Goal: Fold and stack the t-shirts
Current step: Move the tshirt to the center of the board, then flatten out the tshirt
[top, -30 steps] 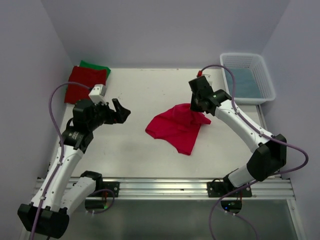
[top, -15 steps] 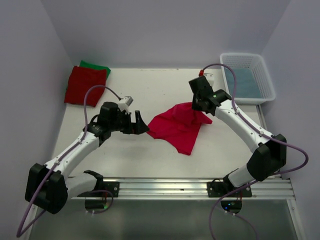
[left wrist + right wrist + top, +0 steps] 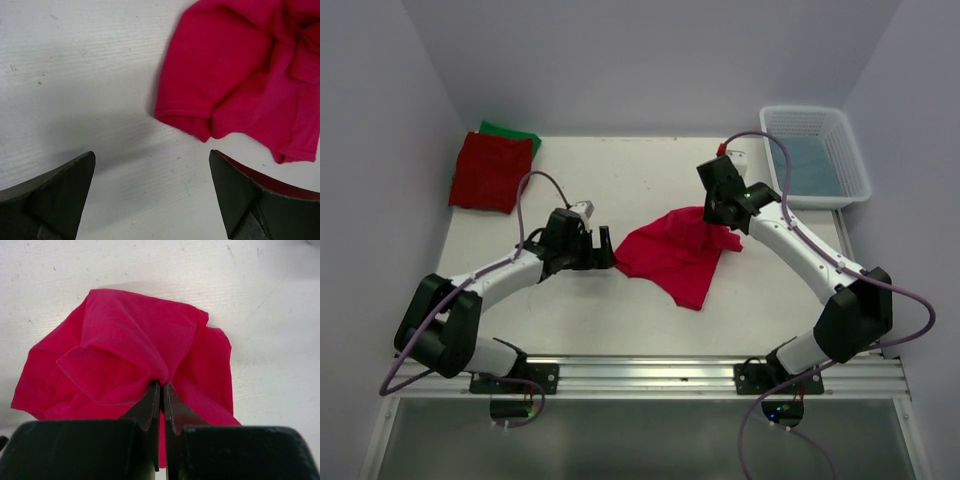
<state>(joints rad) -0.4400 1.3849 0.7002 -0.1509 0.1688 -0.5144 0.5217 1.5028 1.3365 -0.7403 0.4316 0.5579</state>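
Observation:
A crumpled crimson-pink t-shirt (image 3: 675, 252) lies in the middle of the table. My right gripper (image 3: 712, 216) is shut on a pinch of its cloth at the far right corner; in the right wrist view the closed fingertips (image 3: 156, 390) bite into a bunched fold of the pink t-shirt (image 3: 125, 355). My left gripper (image 3: 607, 250) stands open just left of the shirt's left edge. In the left wrist view the pink t-shirt's hem (image 3: 200, 125) lies a little beyond the wide-apart fingers (image 3: 235, 190), which hold nothing. A folded darker red t-shirt (image 3: 486, 170) rests on a green t-shirt (image 3: 510, 133) at the far left corner.
A white latticed plastic basket (image 3: 850, 160) with something blue inside stands at the far right corner. The white table (image 3: 570, 300) ends at a metal rail near the arm bases. Purple-grey walls close in on three sides.
My left arm has swung right and down, from near the left edge to the pink shirt's left edge, and its jaws have opened fully. The right gripper and shirt have barely moved.

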